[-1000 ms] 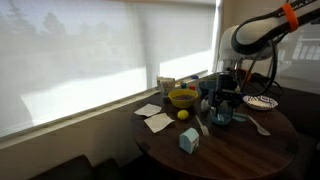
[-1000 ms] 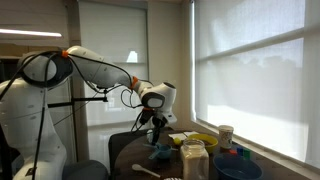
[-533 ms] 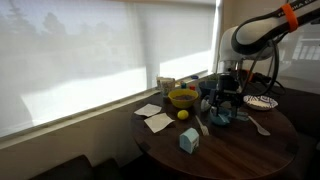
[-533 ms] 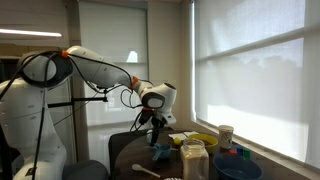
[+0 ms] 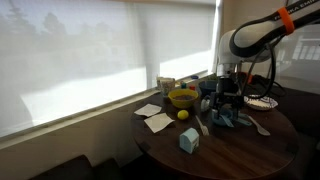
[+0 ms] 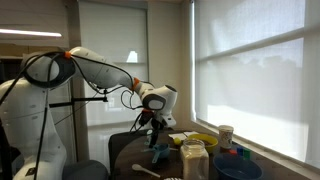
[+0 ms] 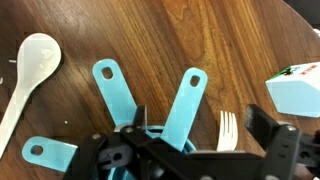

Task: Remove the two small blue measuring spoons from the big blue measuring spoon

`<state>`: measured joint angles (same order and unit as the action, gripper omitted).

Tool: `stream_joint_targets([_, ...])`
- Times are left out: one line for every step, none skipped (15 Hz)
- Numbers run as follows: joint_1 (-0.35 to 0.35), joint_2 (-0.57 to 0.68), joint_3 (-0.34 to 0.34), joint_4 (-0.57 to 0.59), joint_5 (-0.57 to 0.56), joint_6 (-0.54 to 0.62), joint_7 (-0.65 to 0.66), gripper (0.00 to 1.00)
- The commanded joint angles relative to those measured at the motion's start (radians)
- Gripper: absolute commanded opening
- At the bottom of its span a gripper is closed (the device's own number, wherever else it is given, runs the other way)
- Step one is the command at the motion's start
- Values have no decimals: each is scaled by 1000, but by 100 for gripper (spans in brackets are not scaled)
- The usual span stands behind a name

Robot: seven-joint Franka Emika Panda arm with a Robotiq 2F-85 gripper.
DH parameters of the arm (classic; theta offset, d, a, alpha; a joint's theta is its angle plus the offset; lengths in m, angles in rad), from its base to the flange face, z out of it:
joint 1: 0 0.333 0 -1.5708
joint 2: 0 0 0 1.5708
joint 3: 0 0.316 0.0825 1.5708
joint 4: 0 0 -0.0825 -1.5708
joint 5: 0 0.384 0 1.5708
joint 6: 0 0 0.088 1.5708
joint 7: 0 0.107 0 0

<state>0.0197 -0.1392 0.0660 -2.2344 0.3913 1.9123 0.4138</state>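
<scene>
Three blue spoons [image 7: 187,100] are seen fanned on the tabletop [image 7: 230,40], bowls hidden under the fingers [image 7: 265,130] (their spread cannot be told). A cream spoon [image 7: 35,60] is laid nearby.

Count log, my wrist camera first.
- Teal-blue plastic measuring scoops [image 7: 185,100]: 3, counted by their flat holed handles. I cannot see the bowls, so I cannot sort them by size.
- Pale cream plastic spoon [image 7: 30,70]: 1.
- White plastic fork [image 7: 228,128]: 1.
- Light-blue boxy carton [image 7: 295,90]: 1.

In an exterior view I add:
- Round yellow bowl [image 5: 182,98]: 1.
- Small yellow ball-shaped item [image 5: 184,114]: 1.
- Flat white paper squares [image 5: 157,122]: 2.

In an exterior view I also note:
- Clear jar [image 6: 193,158]: 1.
</scene>
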Motion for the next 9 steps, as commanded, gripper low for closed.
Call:
stream_joint_targets([9, 12, -4, 24, 30, -15, -11, 100])
stream_joint_targets([10, 7, -4, 25, 30, -17, -14, 100])
stream_joint_targets([11, 2, -3, 28, 28, -20, -13, 100])
stream_joint_targets([11, -1, -3, 32, 26, -23, -13, 100])
stream_joint_targets([12, -7, -2, 37, 24, -29, -11, 100])
stream_joint_targets([13, -9, -2, 42, 24, -34, -10, 100])
stream_joint_targets([14, -11, 0, 46, 23, -37, -9, 100])
stream_joint_targets([16, -9, 1, 52, 26, -45, -6, 100])
stream_joint_targets([18, -6, 2, 57, 25, -52, -3, 100])
